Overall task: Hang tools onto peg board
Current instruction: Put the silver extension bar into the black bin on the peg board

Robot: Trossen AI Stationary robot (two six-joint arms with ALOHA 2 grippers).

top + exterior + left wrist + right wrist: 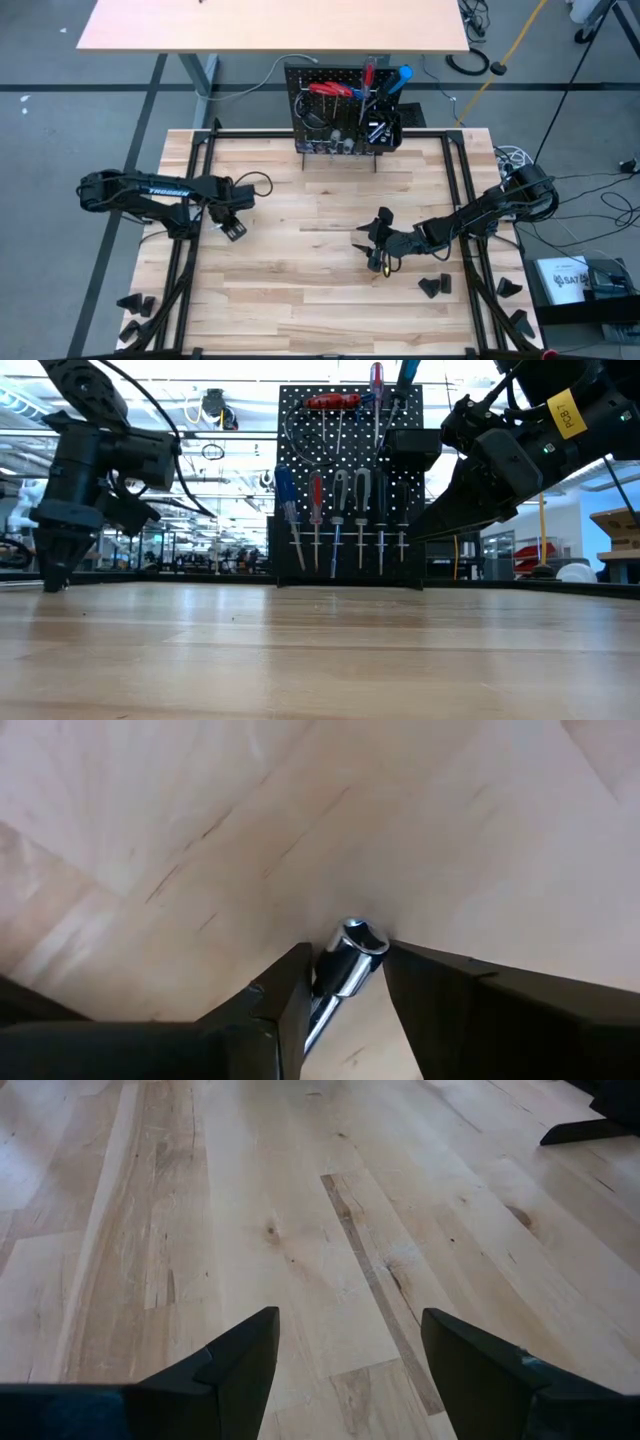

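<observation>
Left gripper, low over the table's left side, is about to pinch a silver bit between narrow jaws, so it should lift straight and carry steadily to the peg board at the far edge, while the right gripper waits open mid-table.

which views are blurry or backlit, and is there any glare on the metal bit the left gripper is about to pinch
Low view: bright room lights behind leave the peg board and both arms as dark shapes. Left wrist view: the left gripper fingers are soft with closeness, and the silver socket bit between them shows bright highlights. Right wrist view: the right gripper is empty, wood grain sharp.
</observation>
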